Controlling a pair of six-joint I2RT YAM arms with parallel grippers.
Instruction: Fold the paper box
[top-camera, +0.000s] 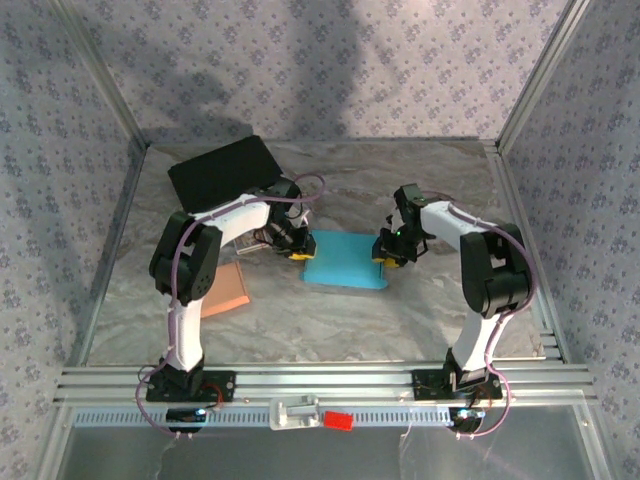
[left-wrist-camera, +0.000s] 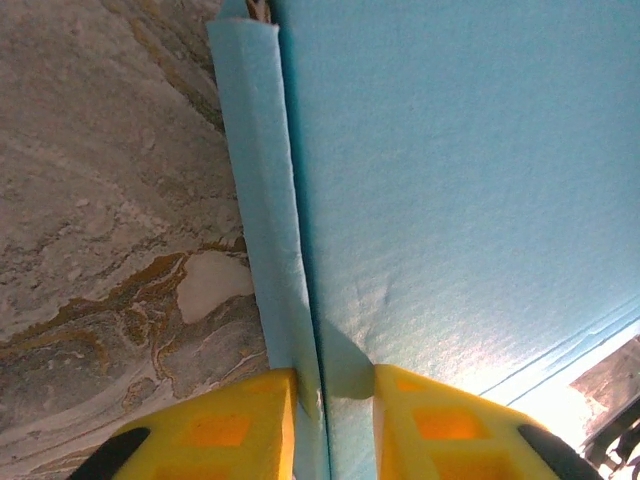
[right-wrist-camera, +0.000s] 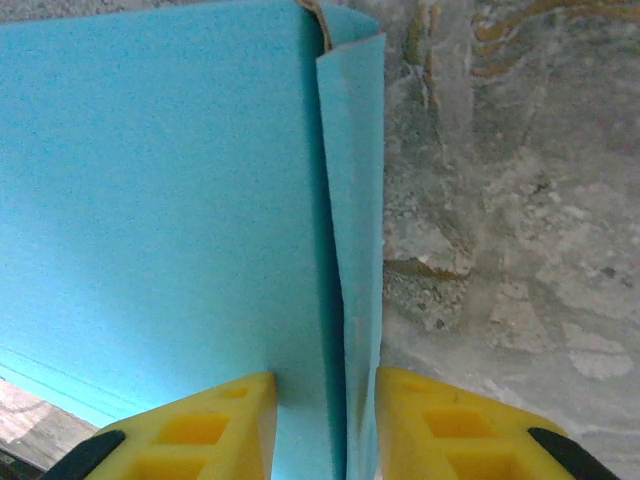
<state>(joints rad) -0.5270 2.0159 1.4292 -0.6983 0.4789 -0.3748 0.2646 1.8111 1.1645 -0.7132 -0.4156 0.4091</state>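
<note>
Paper box (top-camera: 345, 260) flat on marbled table (top-camera: 400, 320), floral-patterned walls (top-camera: 320, 60), both jaws spread astride its raised flaps (left-wrist-camera: 275, 200).

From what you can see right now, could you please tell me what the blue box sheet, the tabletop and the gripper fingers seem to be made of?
Blue box sheet: corrugated cardboard, matte, finely grained; its side flap creases sharply.
Tabletop: marble-patterned surface, grey and brown veins, possibly printed laminate rather than stone.
Left gripper's fingers: yellow plastic, smooth, with moulded recesses.
</note>
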